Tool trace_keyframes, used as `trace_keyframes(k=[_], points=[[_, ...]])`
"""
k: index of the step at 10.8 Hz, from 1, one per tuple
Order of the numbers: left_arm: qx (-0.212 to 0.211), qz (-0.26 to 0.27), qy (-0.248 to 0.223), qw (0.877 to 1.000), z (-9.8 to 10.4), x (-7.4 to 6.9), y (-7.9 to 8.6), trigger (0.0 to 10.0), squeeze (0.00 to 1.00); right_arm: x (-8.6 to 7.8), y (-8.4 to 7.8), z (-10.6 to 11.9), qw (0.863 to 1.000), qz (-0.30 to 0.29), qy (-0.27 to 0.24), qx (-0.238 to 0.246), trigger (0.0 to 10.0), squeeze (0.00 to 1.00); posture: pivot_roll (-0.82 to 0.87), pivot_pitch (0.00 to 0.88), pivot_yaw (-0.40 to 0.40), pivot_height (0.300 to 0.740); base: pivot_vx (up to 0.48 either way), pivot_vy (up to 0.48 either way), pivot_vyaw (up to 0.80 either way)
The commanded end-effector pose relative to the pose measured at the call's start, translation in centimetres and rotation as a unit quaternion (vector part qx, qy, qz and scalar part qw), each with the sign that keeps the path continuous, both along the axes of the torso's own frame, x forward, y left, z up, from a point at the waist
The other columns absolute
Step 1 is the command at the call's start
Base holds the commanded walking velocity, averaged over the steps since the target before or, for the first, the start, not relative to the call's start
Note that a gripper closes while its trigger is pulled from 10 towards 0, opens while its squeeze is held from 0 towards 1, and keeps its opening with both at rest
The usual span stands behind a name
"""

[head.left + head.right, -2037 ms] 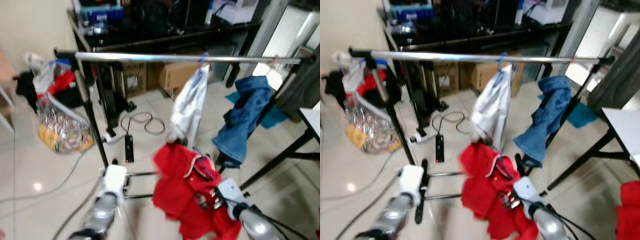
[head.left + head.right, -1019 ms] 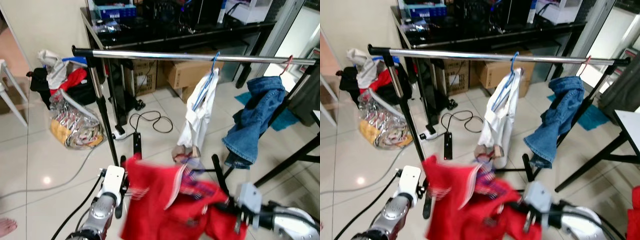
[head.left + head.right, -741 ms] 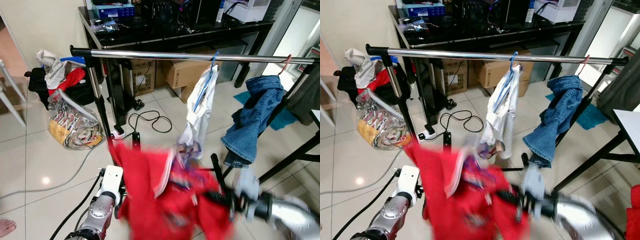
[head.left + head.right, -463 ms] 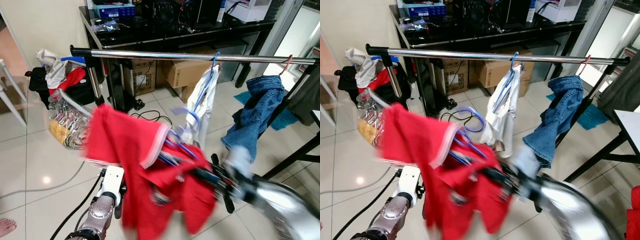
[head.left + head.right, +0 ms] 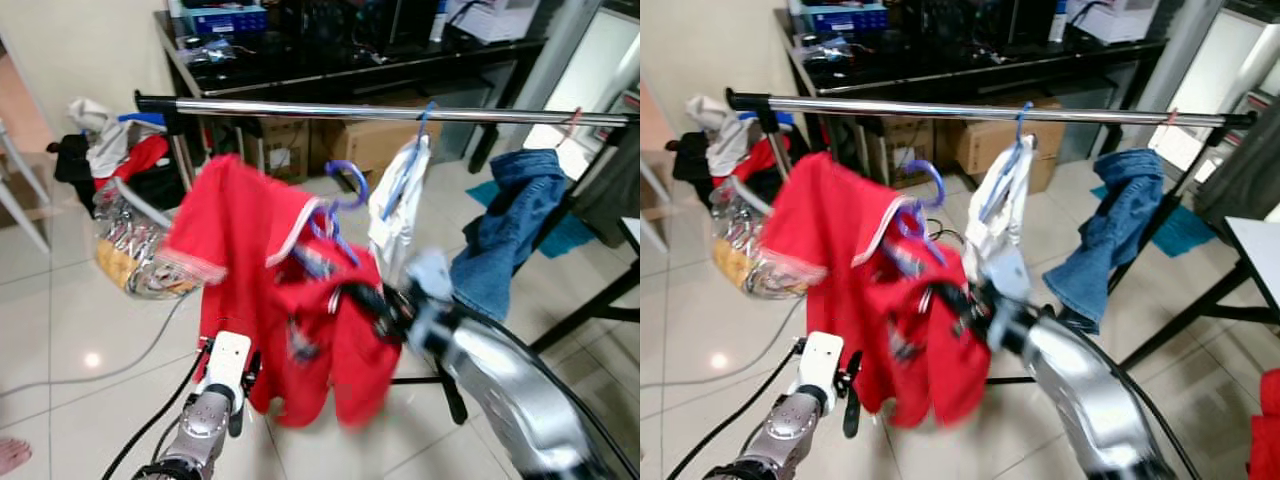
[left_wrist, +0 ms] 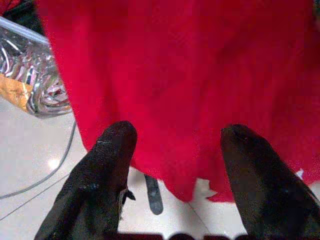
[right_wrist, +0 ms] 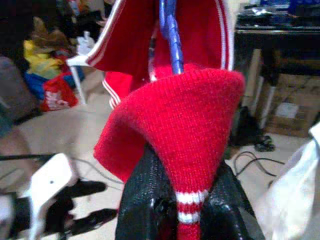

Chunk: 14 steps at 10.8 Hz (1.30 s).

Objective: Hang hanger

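Hanger [image 5: 335, 205], blue, carrying red shirt [image 5: 262, 280]: your right pincer [image 7: 180, 200] clamps it below the rail [image 5: 380, 110]. Your left pincer [image 6: 172, 165] hangs low, fingers spread, in front of the shirt's lower part.

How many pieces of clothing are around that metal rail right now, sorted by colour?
Red: 1, the red shirt on a blue hanger, held up by the right hand
White: 1, the white shirt hanging on the rail
Blue: 1, the jeans
Total: 3

Knitted red cloth [image 7: 185, 125], shiny metal rail [image 5: 380, 111]
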<state>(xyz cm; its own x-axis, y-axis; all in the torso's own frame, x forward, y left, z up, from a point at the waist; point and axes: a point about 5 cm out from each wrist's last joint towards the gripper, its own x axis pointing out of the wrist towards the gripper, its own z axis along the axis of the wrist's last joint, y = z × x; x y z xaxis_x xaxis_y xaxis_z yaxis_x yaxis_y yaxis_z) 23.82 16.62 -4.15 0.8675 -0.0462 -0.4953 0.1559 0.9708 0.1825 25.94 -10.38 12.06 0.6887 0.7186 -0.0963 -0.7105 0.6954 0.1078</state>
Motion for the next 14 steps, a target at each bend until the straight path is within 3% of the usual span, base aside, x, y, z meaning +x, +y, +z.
trace_keyframes(k=[1, 2, 5, 6, 8, 10, 13, 14], points=[[0.001, -0.007, 0.000, 1.000, 0.0, -0.1, -0.1, 10.0, 0.00, 0.3, 0.0, 0.5, 1.000, -0.007, -0.010, -0.002, 10.0, 0.00, -0.04, 0.000, -0.017, 0.740, 0.000, 0.000, 0.00], [0.001, -0.005, -0.001, 1.000, 0.0, 0.0, -0.1, 10.0, 0.00, 1.7, 0.9, 0.3, 0.998, -0.044, -0.009, -0.032, 10.0, 0.00, -0.03, 0.000, -0.022, 0.740, 0.000, 0.000, 0.00], [-0.002, -0.004, -0.004, 1.000, 0.1, 0.1, -0.2, 10.0, 0.00, 3.2, 2.5, 0.5, 0.995, -0.074, -0.017, -0.062, 10.0, 0.00, -0.03, 0.000, -0.025, 0.740, 0.000, 0.000, 0.00], [-0.003, -0.005, -0.006, 1.000, 0.1, 0.1, -0.4, 10.0, 0.00, 4.6, 4.1, 1.2, 0.992, -0.087, -0.034, -0.085, 10.0, 0.00, -0.02, 0.000, -0.027, 0.740, 0.000, 0.000, 0.00], [-0.011, 0.002, -0.022, 1.000, 0.5, 0.5, -0.3, 10.0, 0.00, 5.6, 4.8, 2.2, 0.990, -0.095, -0.053, -0.095, 10.0, 0.00, -0.02, 0.000, -0.028, 0.740, 0.000, 0.000, 0.00], [-0.033, 0.025, -0.056, 0.998, 1.5, 1.3, 0.1, 10.0, 0.00, 6.9, 4.5, 2.8, 0.984, -0.128, -0.072, -0.105, 10.0, 0.00, 0.00, 0.000, -0.039, 0.740, 0.000, 0.000, 0.00], [-0.064, 0.056, -0.090, 0.992, 2.2, 1.7, 0.1, 10.0, 0.00, 8.5, 2.0, 2.6, 0.961, -0.240, -0.070, -0.116, 10.0, 0.00, 0.02, 0.000, -0.050, 0.740, 0.000, 0.000, 0.00], [-0.072, 0.063, -0.106, 0.990, 2.6, 2.0, 0.1, 10.0, 0.00, 8.5, 1.5, 2.7, 0.961, -0.240, -0.082, -0.111, 10.0, 0.00, 0.02, 0.000, -0.051, 0.740, 0.000, 0.000, 0.00]])
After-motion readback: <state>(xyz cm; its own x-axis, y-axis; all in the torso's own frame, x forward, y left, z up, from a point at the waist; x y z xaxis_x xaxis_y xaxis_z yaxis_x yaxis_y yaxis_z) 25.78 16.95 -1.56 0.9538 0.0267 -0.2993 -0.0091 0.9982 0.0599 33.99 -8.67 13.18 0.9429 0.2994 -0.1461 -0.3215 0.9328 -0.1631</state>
